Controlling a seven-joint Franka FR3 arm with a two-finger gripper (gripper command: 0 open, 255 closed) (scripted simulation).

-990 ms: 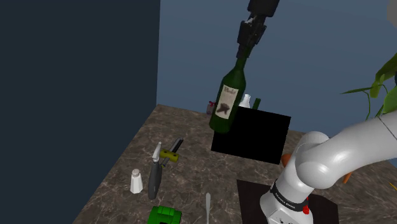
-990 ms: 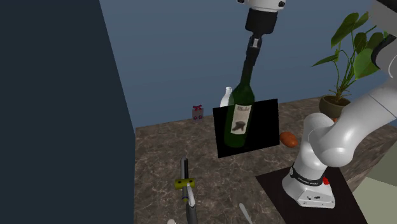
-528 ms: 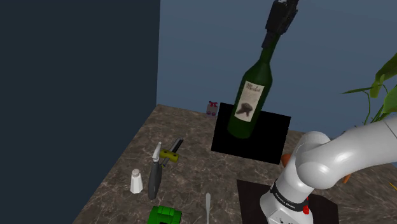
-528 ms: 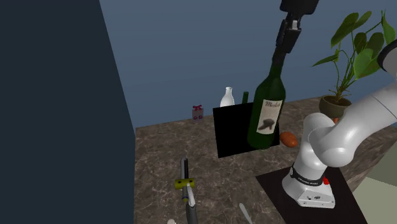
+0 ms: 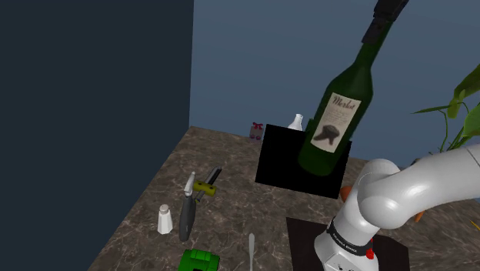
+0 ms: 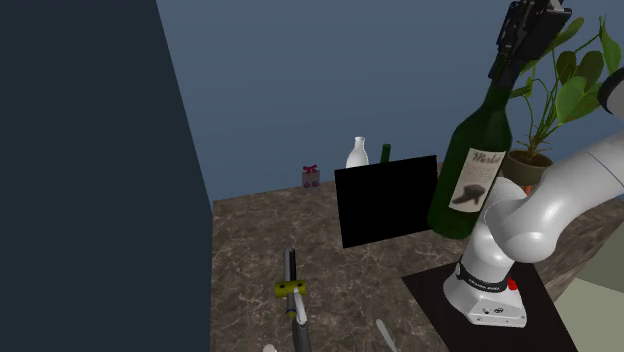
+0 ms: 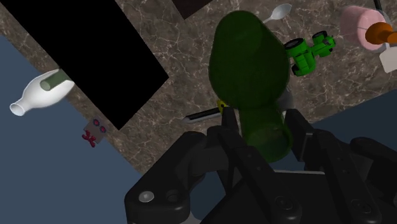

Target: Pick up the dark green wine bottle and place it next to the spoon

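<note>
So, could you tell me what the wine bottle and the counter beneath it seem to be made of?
The wine bottle looks like dark green glass: smooth and slightly see-through in the wrist view, with a paper-like cream label. The counter looks like brown stone, perhaps marble, going by its pale veining; a printed laminate can't be ruled out.

Bottle (image 7: 248, 70) neck clasped between fingers (image 7: 299, 130); body hangs below them, over worktop (image 7: 184, 76). Spoon (image 7: 277, 12), toy tractor (image 7: 310, 51) on worktop past bottle base.
</note>
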